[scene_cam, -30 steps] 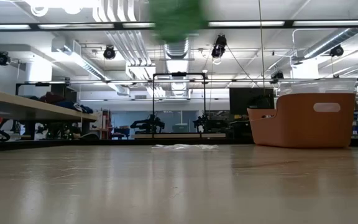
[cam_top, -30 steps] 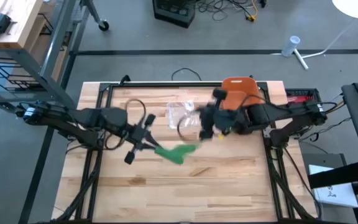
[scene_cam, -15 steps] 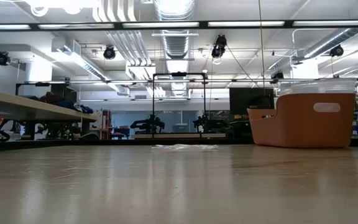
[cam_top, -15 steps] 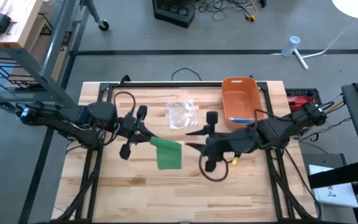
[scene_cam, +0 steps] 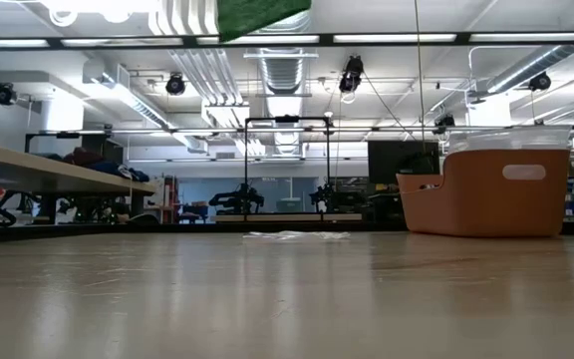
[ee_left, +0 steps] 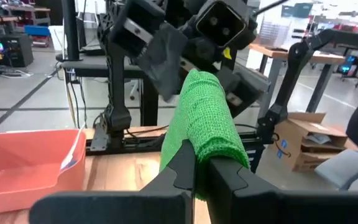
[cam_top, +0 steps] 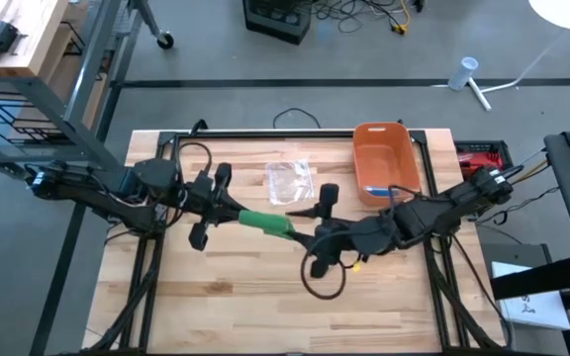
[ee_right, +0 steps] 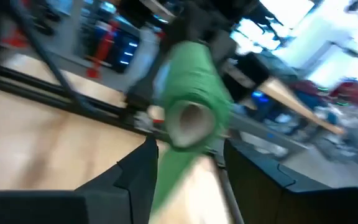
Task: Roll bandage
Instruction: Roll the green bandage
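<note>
Now we see the green stretchy bandage (cam_top: 264, 222) bunched narrower above the wooden worktop's (cam_top: 226, 297) middle; left gripper (cam_top: 228, 213) pinches it; right gripper (cam_top: 302, 223) spread, closer; orange plastic bin (cam_top: 383, 160) near the far edge.

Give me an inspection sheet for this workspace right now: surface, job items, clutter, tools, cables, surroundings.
Surface: light wooden slatted table, bare at the near side.
Job's things: green fabric bandage, partly rolled on a pale core, held in the air between both arms.
Clutter: orange plastic bin at the far right; clear crumpled plastic wrapper beside it.
Tools: left tool shut on the bandage's end; right tool open around the roll end.
Cables: black cable loop hanging under the right arm; another on the left arm.
Surroundings: grey floor, white lamp stand, workbenches beyond.
</note>
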### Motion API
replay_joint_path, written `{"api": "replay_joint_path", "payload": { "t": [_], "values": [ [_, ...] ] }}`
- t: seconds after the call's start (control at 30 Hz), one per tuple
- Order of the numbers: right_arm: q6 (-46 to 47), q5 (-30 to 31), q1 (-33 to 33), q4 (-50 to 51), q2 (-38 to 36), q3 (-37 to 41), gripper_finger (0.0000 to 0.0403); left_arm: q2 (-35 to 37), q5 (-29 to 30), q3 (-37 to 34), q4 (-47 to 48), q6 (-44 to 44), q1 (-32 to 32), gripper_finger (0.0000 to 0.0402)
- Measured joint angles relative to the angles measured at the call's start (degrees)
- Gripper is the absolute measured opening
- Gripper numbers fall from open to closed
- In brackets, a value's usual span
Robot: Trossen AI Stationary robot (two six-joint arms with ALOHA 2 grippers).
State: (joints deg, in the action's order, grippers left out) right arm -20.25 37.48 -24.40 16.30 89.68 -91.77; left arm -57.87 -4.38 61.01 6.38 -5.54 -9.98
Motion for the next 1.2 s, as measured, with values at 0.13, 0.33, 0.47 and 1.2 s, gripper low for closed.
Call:
{"api": "replay_joint_path", "payload": {
  "t": [0.13, 0.33, 0.47, 1.2],
  "values": [
    [-2.3, 4.8, -1.2, -0.4, 0.0, 0.0, 0.0174, 0.4, 0.0, 0.0, 0.5, -1.5, 0.0, 0.0005],
    [2.3, 4.5, -2.9, -1.8, -1.3, 0.0, 0.0173, 1.5, 3.7, 0.0, 0.4, 0.8, 0.0, 0.0006],
    [6.2, 4.5, -2.7, -4.2, -0.5, 0.0, 0.0165, 0.9, 4.4, 0.0, -0.6, 5.6, 0.0, 0.0006],
    [-2.1, 11.6, -0.5, -6.6, -0.1, -0.1, 0.0083, -2.0, 13.6, 0.1, 0.7, 14.4, 0.0, 0.0006]
  ]
}}
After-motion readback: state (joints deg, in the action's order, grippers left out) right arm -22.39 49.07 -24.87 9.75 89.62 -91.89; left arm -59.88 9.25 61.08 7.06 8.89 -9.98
